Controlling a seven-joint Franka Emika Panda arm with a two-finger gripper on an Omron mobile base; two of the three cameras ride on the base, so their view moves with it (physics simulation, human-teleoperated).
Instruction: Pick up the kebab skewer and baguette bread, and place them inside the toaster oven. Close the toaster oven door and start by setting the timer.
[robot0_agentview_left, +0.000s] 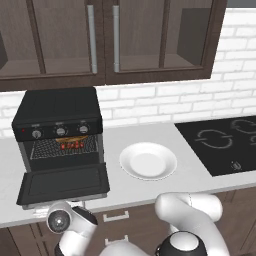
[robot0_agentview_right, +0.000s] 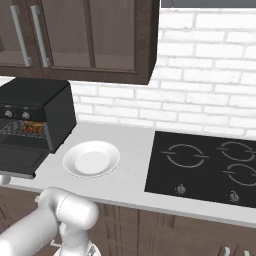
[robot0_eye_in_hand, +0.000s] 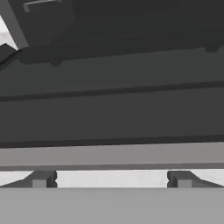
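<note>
The black toaster oven (robot0_agentview_left: 57, 107) (robot0_agentview_right: 35, 97) stands on the counter at the left. Its door (robot0_agentview_left: 65, 182) (robot0_agentview_right: 17, 160) lies dropped open and flat over the counter's front edge. On the wire rack inside lie the kebab skewer (robot0_agentview_left: 73, 146) (robot0_agentview_right: 33, 128) with red chunks and, just behind it, the orange-brown baguette bread (robot0_agentview_left: 66, 140). My arm reaches low to the left, its wrist (robot0_agentview_left: 60, 220) just below the door's front edge. In the hand view my gripper (robot0_eye_in_hand: 111, 179) is open with nothing between its fingertips, and the dark door panel (robot0_eye_in_hand: 113, 109) lies close ahead.
A white plate (robot0_agentview_left: 148, 161) (robot0_agentview_right: 91, 158) with nothing on it sits right of the oven. A black cooktop (robot0_agentview_left: 225, 142) (robot0_agentview_right: 205, 165) lies flush in the counter further right. Dark wall cabinets (robot0_agentview_left: 105, 40) hang above the oven, and drawers run under the counter.
</note>
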